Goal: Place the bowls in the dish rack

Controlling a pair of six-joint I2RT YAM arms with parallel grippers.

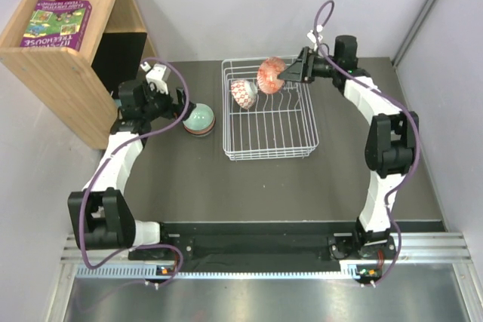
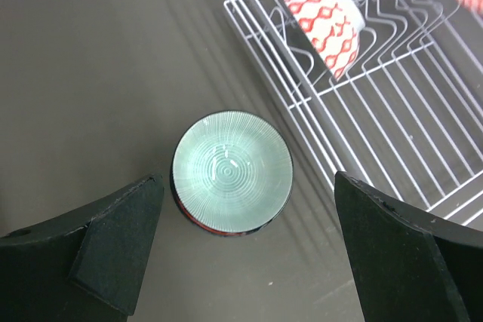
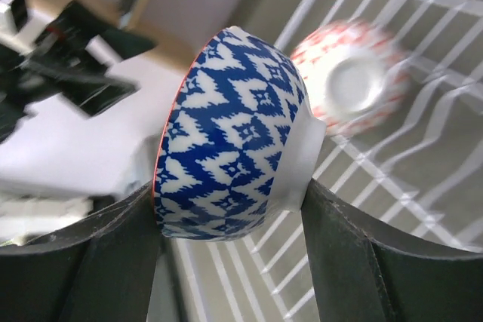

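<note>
The white wire dish rack [image 1: 272,137] stands mid-table. A red-and-white bowl [image 1: 243,94] leans on its side among the prongs at the rack's back left; it also shows in the left wrist view [image 2: 326,24] and the right wrist view [image 3: 349,87]. My right gripper [image 1: 285,75] is shut on a blue-and-white bowl [image 3: 230,137] with an orange-red inside [image 1: 270,75], held on edge above the rack's back. A pale green bowl [image 2: 232,172] sits left of the rack, stacked on a red-rimmed bowl. My left gripper [image 2: 249,262] is open just short of it.
A wooden shelf [image 1: 68,50] with a book [image 1: 56,24] stands at the back left, close behind the left arm. Walls close in on the left and right. The rack's near wall [image 2: 302,103] runs just right of the green bowl.
</note>
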